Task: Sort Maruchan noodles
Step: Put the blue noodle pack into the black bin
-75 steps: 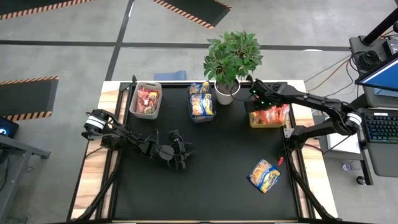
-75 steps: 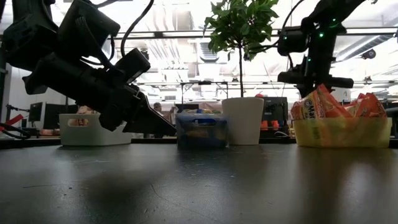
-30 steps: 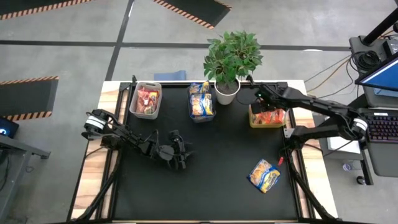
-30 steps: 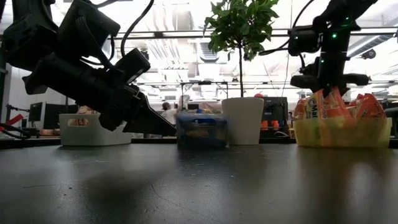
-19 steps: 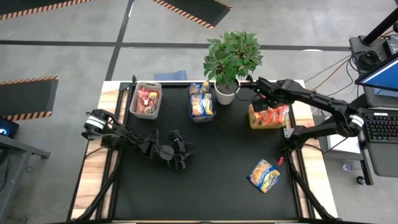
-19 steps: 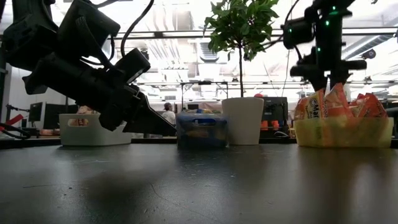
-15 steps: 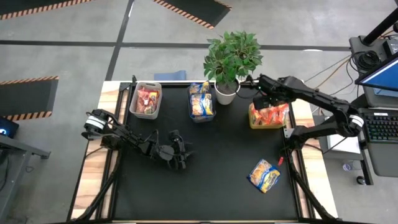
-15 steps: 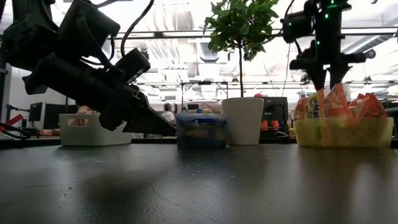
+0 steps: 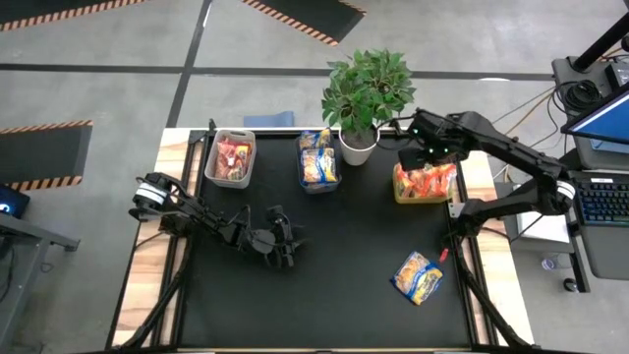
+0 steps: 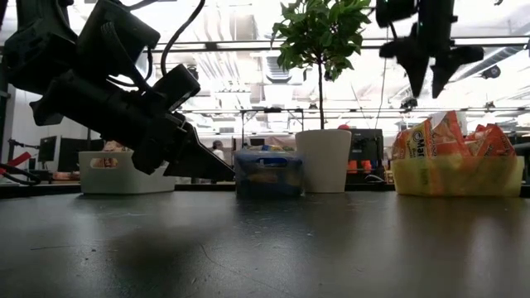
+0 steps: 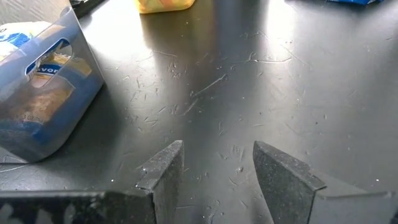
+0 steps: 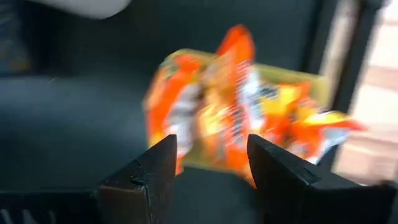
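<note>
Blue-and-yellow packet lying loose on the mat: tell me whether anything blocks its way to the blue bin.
Nothing visible does. Bare black mat lies between the blue-and-yellow plastic noodle packet and the translucent blue bin; the white-potted plant stands beside the bin.

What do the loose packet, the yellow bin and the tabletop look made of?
Loose packet: glossy plastic film, judging by its crinkled, shiny print. Yellow bin: likely translucent plastic, since light glows through its wall. Tabletop: dark, hard, semi-matte sheet with fine scratches; material unclear.
</note>
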Robot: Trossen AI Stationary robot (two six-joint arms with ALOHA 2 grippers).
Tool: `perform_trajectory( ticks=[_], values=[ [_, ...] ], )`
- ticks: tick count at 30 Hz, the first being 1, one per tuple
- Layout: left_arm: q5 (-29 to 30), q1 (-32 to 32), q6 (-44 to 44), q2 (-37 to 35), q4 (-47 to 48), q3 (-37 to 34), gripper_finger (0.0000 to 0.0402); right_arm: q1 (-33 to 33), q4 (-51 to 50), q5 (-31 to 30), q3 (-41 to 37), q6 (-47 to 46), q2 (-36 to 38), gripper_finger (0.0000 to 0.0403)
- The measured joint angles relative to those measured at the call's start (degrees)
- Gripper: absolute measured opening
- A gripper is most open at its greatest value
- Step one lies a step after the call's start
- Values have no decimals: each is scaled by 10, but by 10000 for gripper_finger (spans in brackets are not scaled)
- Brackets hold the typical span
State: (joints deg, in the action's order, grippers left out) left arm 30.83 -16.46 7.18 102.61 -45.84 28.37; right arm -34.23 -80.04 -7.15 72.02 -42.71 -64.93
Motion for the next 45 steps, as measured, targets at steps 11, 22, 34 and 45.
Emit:
perform_trajectory(
  ticks=[11, 22, 34, 45],
  values=[
    [0, 0, 0, 0, 0, 0, 178, 206, 0, 51, 14, -141, 0, 187],
    [0, 0, 0, 0, 0, 0, 178, 406, 10, 156, 7, -349, 0, 187],
    [0, 0, 0, 0, 0, 0, 178, 608, 94, 154, -91, -544, -55, 187],
    [0, 0, 4, 0, 0, 0, 178, 688, 172, 258, -162, -400, -185, 182]
  ],
)
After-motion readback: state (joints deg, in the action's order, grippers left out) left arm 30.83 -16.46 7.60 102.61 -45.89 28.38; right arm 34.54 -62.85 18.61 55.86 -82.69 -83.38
